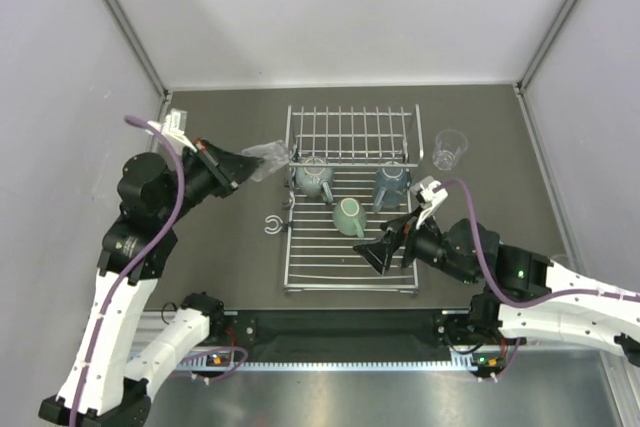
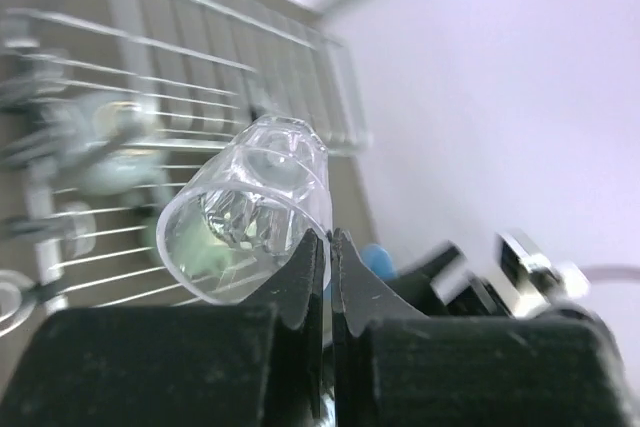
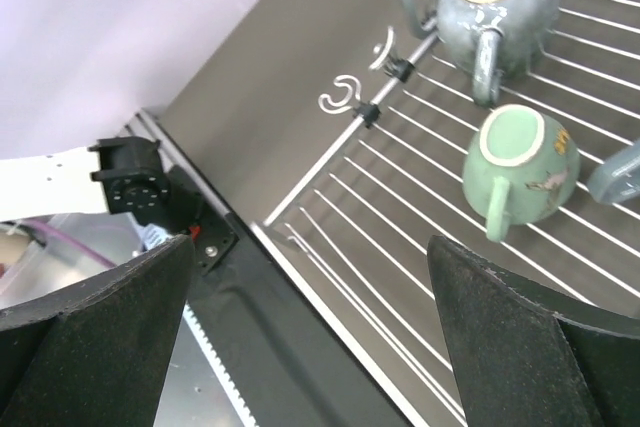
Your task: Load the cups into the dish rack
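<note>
Left fingers (image 2: pixel 300 292) together, right fingers (image 3: pixel 520 347) apart

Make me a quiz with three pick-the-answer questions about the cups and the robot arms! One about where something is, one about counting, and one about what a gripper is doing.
1. Where is the mint-green mug?
A) lying on the dish rack
B) off the rack, at the far right
C) held up in the air

2. How many mugs are on the rack?
A) one
B) three
C) five

3. What is the left gripper doing?
A) wide open and empty
B) shut on a clear tumbler
C) shut on a mug

Answers:
1 A: the top view shows it lying on the bars.
2 B: there are two grey-blue mugs plus the green one.
3 B: in the left wrist view its jaws pinch the tumbler's edge.
</note>
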`<state>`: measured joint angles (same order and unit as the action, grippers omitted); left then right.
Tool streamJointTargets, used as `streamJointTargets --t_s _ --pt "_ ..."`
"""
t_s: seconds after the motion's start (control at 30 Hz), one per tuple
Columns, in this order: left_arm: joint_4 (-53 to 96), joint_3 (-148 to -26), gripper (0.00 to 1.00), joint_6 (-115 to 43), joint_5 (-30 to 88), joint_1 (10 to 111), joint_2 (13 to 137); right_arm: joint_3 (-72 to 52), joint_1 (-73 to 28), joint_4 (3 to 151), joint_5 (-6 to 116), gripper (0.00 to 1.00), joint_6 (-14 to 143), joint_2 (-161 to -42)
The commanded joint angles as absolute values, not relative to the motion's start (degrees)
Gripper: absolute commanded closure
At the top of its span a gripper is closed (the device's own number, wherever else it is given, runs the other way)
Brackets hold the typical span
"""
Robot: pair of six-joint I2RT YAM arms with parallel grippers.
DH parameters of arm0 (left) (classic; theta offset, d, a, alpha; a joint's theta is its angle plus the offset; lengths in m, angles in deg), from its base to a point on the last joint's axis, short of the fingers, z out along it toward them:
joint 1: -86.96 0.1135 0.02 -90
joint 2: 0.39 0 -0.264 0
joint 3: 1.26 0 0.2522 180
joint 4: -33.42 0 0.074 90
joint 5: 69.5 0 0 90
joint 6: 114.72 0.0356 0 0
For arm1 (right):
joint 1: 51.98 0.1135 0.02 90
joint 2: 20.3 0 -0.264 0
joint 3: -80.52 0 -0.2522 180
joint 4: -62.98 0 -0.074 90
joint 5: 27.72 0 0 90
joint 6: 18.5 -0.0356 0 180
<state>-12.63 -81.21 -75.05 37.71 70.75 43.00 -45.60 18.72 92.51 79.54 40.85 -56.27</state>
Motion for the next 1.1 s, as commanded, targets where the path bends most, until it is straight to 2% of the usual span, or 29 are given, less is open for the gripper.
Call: streamJointTargets --t_s 0.0,0.27,0.43,0.6,0.87,1.07 --pt "12.14 -76.37 1.00 -77.79 59.40 70.70 43.38 -45.38 18.77 87.29 76.70 0.00 41.35 -54.67" --pt "33.62 -68.37 1.00 -83.78 67.78 65.52 41.44 -45.11 18.77 82.38 73.27 0.00 41.71 -53.35" --pt "39.51 -63.72 1.00 -85.27 64.45 56.48 41.18 -46.25 18.77 77.19 72.74 0.00 39.60 -50.89" --pt "51.46 -58.62 1.00 -90.36 61.72 52.07 41.53 -51.08 18.77 66.04 72.39 0.00 36.44 -46.77" --pt "54.38 -54.04 1.00 -91.34 55.92 48.90 40.65 -57.50 18.77 54.25 72.65 0.00 33.97 -43.68" --pt "55.52 -52.90 1.00 -92.22 55.13 47.32 40.92 -58.21 18.77 49.33 72.92 0.00 33.97 -45.95"
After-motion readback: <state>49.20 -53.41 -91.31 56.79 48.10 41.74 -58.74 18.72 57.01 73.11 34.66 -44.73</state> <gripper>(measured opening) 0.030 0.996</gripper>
